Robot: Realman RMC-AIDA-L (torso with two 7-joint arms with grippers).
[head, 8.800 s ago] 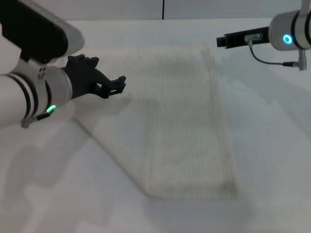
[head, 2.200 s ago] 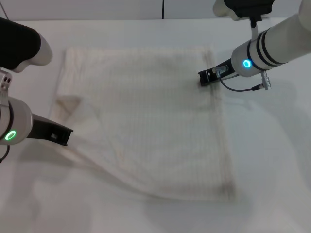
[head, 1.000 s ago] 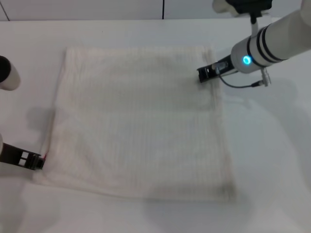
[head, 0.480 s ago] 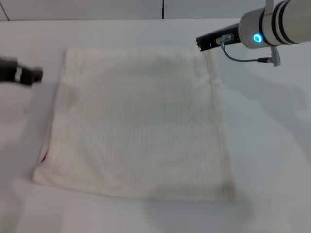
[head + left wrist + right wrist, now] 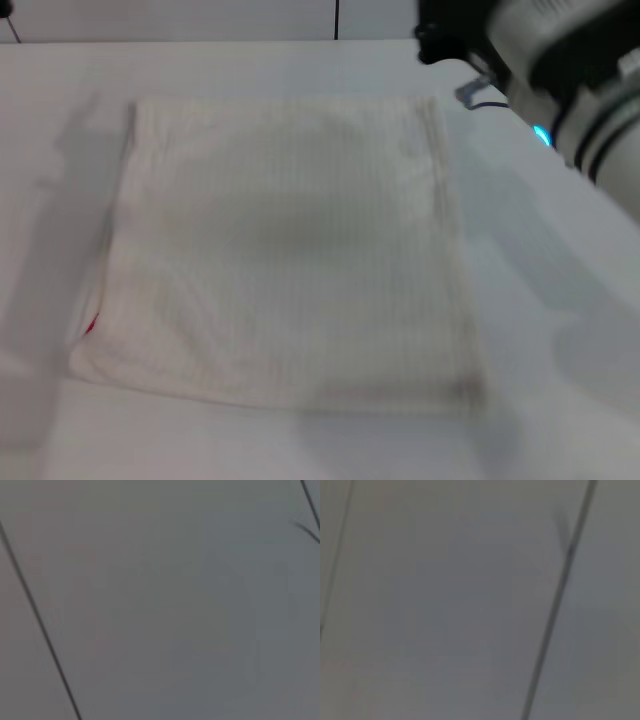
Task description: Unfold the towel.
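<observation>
The towel (image 5: 280, 250) lies spread out flat on the table (image 5: 560, 400), one layer as far as the head view shows, roughly square, w/ the little red tag (image 5: 91, 324) poking out at its left edge near the front corner. No fold lines standing up, just faint ripples near that front-left corner. So the unfolding part looks basically done, imo.

Right arm (image 5: 560, 70) is up at the far right, above and just past the towel's far right corner, not touching cloth. It's blurry and its gripper end (image 5: 432, 40) is only a dark blob at the top, so can't tell if the pincer is open or closed, or if it has anything, tho nothing hangs from it. Prob lifted clear so the cloth isn't dragged.

Left arm is barely in the head view, just a tiny dark bit at the top left corner, and a shadow falls across the table on the left. Both wrist cams show plain grey surface w/ thin dark lines, no fingers, no towel, which suggests they're pointed away from the table.
</observation>
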